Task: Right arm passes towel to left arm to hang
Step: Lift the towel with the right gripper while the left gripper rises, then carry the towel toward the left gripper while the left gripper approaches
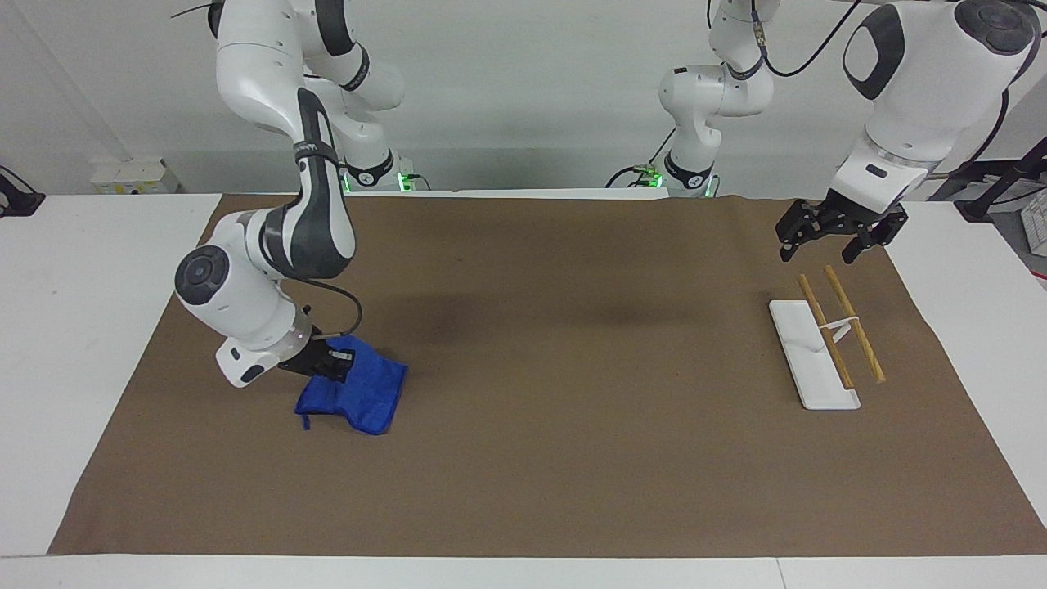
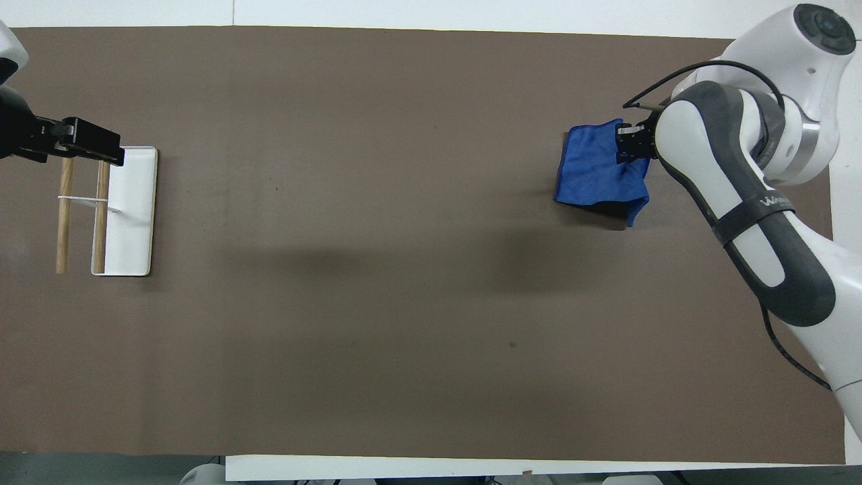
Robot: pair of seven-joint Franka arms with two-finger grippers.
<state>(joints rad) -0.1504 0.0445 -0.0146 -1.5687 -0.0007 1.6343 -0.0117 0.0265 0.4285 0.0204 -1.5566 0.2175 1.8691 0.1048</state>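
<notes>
At lower left of the facing view, our right gripper (image 1: 331, 362) has its fingers clenched on the blue towel (image 1: 360, 397), which droops limp onto the tabletop (image 1: 572, 458). It looks soft and light, so we judge its free hanging corner the best hold for our waiting left gripper (image 1: 838, 237), whose fingers are spread.

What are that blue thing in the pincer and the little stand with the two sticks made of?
The blue towel looks like soft matte cloth: it sags and creases where the right pincer pinches it. The rack seems to have a smooth white base, probably plastic, and two tan rails that look like wooden dowels.
</notes>
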